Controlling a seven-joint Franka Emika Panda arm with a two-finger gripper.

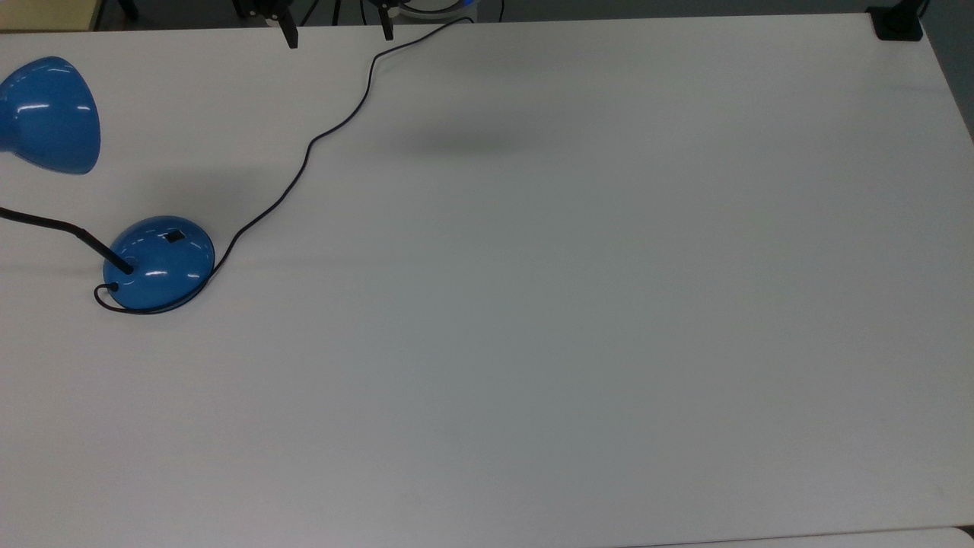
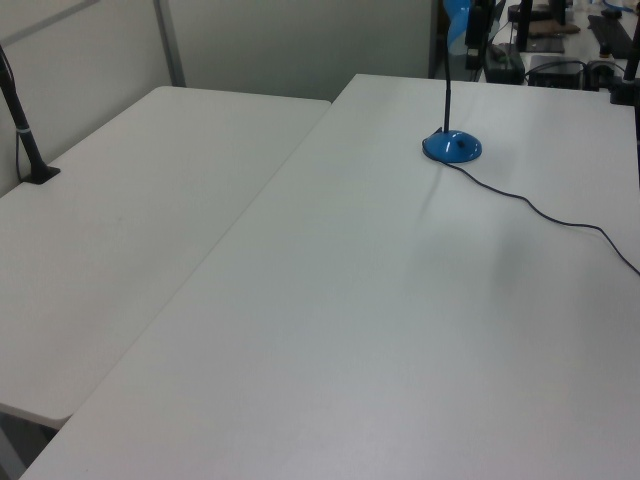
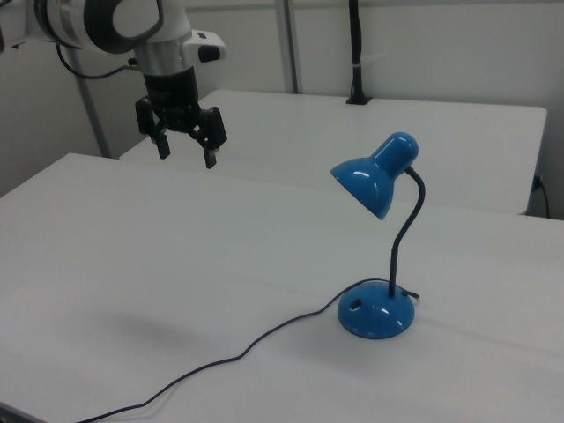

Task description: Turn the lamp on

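The blue lamp stands toward the top view's left, its domed base on the white table. A small black switch sits on the dome. The thin black neck curves up to the bell shade, and no glow shows on the table beneath it. The black cord snakes from the base toward the table's far edge. My gripper hangs open and empty high above the table, well away from the lamp, on the right view's left. Its two fingertips reach in from the top view's upper edge.
A second white table adjoins the first on the left view's left, with a black clamped post at its edge. A black clamp sits at the top view's upper right corner. The lamp base stands far back in the left view.
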